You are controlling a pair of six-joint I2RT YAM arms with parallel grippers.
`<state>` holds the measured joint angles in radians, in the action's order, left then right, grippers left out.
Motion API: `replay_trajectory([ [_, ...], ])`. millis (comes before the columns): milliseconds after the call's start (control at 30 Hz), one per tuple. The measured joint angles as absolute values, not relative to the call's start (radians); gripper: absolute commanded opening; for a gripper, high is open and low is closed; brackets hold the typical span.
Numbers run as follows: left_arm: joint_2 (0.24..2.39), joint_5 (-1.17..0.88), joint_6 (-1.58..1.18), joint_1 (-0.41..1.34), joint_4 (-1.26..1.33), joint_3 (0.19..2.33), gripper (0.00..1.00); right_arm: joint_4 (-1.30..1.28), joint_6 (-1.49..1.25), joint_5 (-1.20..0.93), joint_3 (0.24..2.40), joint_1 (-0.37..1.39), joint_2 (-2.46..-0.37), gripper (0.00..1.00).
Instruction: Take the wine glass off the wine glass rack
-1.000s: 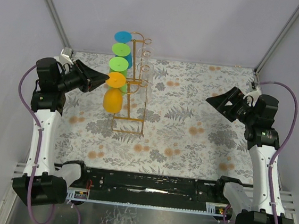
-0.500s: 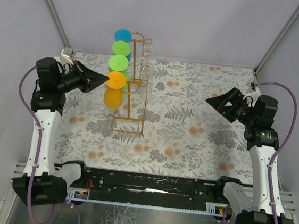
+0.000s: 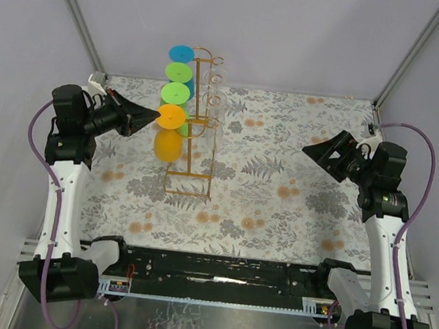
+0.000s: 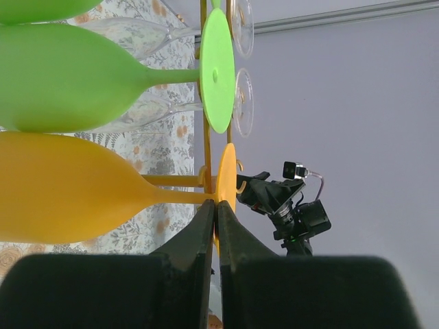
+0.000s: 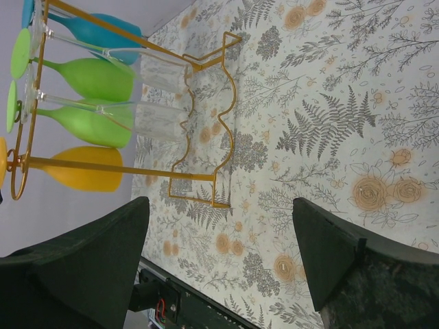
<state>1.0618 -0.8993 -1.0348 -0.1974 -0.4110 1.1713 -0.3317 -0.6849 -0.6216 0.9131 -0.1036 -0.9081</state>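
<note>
The gold wire wine glass rack (image 3: 193, 155) stands at the back left of the table. An orange wine glass (image 3: 166, 145) hangs upside down at the near end of its left rail, with its round foot (image 3: 171, 116) on top. My left gripper (image 3: 147, 118) is at that foot from the left. In the left wrist view the gripper (image 4: 215, 205) is shut on the thin edge of the orange foot (image 4: 227, 178), with the stem and bowl (image 4: 68, 185) running left. My right gripper (image 3: 309, 150) is open and empty, well right of the rack (image 5: 226, 123).
Two green glasses (image 3: 174, 93) and a blue one (image 3: 181, 53) hang behind the orange one on the same rail. Clear glasses (image 3: 214, 101) hang on the right rail. The floral tablecloth (image 3: 279, 194) covers the table; grey walls enclose it.
My left gripper's fingers have closed together at the orange glass's foot. The orange bowl has shifted slightly up the image. The right arm has barely moved.
</note>
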Motion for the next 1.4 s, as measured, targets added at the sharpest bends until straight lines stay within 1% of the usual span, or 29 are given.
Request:
replay_trajectory([
  [333, 1.049, -0.900, -1.061, -0.206, -0.411, 1.170, 0.00, -0.332, -0.685, -0.618, 0.909, -0.104, -0.901, 0.93],
  [567, 1.042, -0.900, -1.063, -0.216, -0.412, 1.169, 0.00, -0.332, -0.680, -0.618, 0.905, -0.104, -0.893, 1.00],
  [1400, 1.021, -0.899, -1.058, -0.245, -0.416, 1.167, 0.00, -0.355, -0.648, -0.602, 0.898, -0.104, -0.879, 0.99],
])
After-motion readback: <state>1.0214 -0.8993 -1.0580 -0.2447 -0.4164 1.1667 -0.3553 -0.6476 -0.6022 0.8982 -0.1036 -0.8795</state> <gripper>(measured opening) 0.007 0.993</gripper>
